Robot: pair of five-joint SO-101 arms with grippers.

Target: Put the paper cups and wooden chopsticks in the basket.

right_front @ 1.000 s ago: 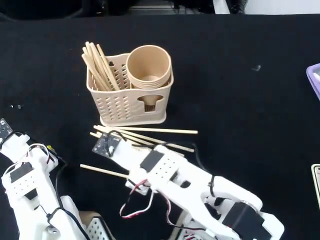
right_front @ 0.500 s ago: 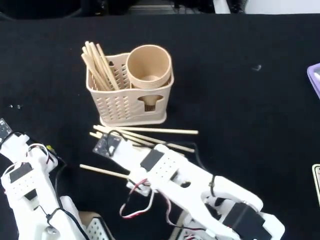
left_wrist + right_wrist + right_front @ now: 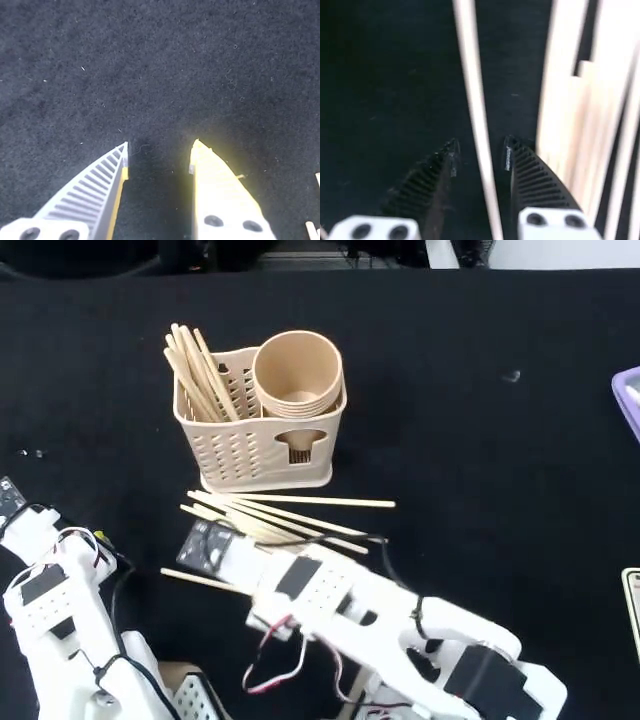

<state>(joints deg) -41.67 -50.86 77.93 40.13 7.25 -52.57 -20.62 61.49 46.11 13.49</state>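
Between the right claw [image 3: 480,148] tips, narrowly parted, lies one chopstick [image 3: 471,85]; the left claw [image 3: 159,146] gapes over the black bench [image 3: 150,60].

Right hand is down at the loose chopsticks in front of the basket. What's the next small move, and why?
Probably close the right hand. It stands open with a single chopstick running between its tips, apart from the pile beside it, so closing should catch just that one. Lifting it toward the basket would come after.
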